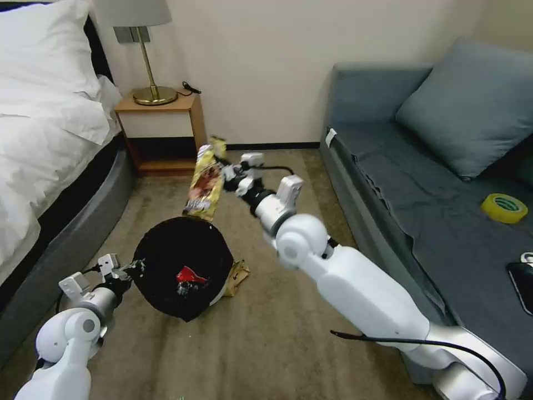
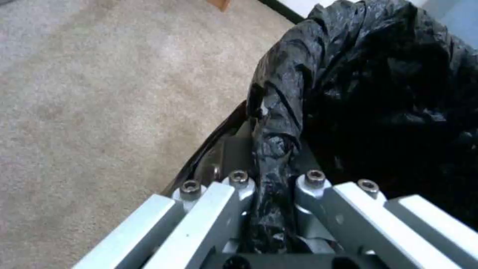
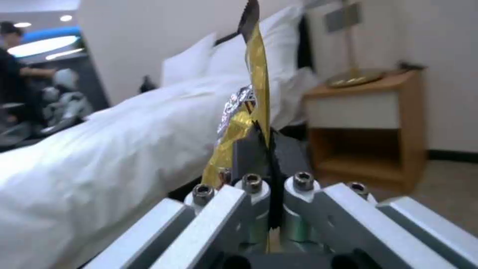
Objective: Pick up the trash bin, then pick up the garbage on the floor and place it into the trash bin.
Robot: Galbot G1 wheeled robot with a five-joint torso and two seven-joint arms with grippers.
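My left gripper is shut on the rim of the trash bin, which hangs tilted above the carpet, its black bag pinched between the fingers. A crumpled red-and-white wrapper lies inside. My right gripper is shut on the top edge of a gold snack wrapper, which dangles above the bin's far rim. In the right wrist view the gold wrapper stands clamped between the fingers. A tan scrap lies on the floor beside the bin.
A white bed runs along the left and a wooden nightstand with a brass lamp stands at the back. The grey sofa on the right holds a yellow tape roll and a black phone.
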